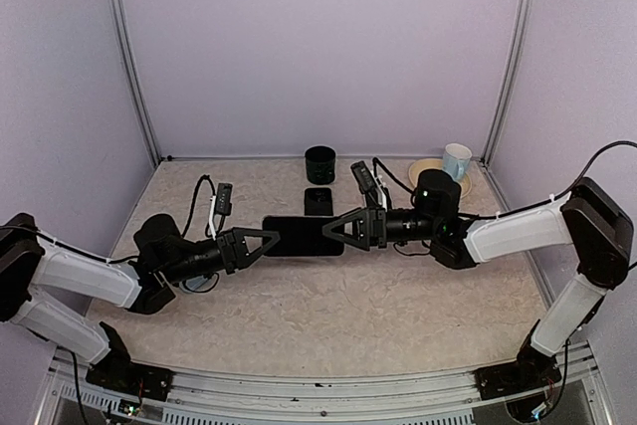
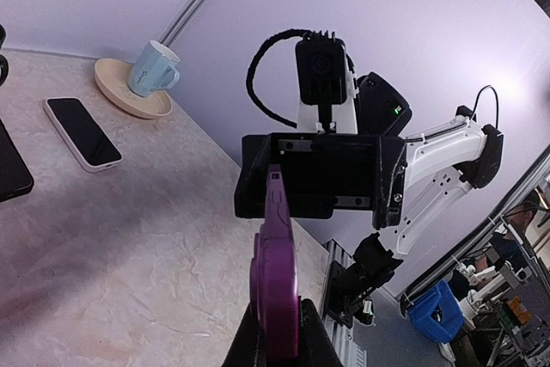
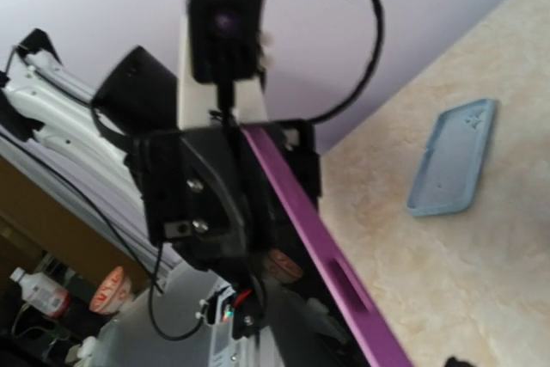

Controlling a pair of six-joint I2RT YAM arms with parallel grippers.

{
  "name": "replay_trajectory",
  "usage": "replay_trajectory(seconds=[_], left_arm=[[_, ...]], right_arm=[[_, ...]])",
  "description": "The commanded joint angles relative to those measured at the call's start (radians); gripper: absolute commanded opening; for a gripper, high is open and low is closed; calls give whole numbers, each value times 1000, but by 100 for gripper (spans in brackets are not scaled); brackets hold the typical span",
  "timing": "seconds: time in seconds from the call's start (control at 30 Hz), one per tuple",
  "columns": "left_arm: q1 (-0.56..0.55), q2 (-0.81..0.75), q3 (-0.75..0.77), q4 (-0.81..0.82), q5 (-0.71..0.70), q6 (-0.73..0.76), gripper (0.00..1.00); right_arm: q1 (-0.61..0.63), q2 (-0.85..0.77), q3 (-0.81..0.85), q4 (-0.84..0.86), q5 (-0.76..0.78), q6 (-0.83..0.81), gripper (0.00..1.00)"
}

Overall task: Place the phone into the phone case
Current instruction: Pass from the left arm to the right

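A purple case (image 1: 302,236) is held tilted above the table (image 1: 328,316), well apart from the mug (image 1: 457,160). The end farther from the mug is pinched by the left gripper (image 1: 267,242). The right gripper (image 1: 336,231) is spread wide about the nearer end, not clamped. The phone (image 2: 82,132) is laid screen-up on the table near the mug, apart from both grippers.

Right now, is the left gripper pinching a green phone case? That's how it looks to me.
Not quite. The case is purple, not green, as the left wrist view shows plainly. The rest holds: the left gripper is shut on it.
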State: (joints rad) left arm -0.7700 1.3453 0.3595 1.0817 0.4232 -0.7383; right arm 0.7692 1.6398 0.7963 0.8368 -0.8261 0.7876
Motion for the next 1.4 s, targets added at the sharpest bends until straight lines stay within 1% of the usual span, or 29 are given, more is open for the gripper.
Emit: replay_trajectory(seconds=[0.0,0.27,0.47,0.67,0.87,1.07,1.3,1.37], left_arm=[[-6,7,7,111,2,-8,0],[-6,-19,-8,114,-27,2,0],[-5,-12,-5,106,-26,4,0],[-5,-2,-8,108,-22,1,0],[-6,1,-7,105,-21,-2,0],[-6,3,-7,92,-30,-2,0],[-6,2,-5,75,-37,2,0],[-6,2,-5,71,-40,2,0]], right_arm=[[17,37,33,89,-46,48,82],[40,58,35,125,-57,66,81],[49,83,43,157,-79,94,74],[60,96,54,153,-87,93,71],[62,98,65,128,-83,79,65],[62,105,75,100,-75,64,54],[62,101,83,62,-62,39,35],[62,103,83,60,-64,38,28]])
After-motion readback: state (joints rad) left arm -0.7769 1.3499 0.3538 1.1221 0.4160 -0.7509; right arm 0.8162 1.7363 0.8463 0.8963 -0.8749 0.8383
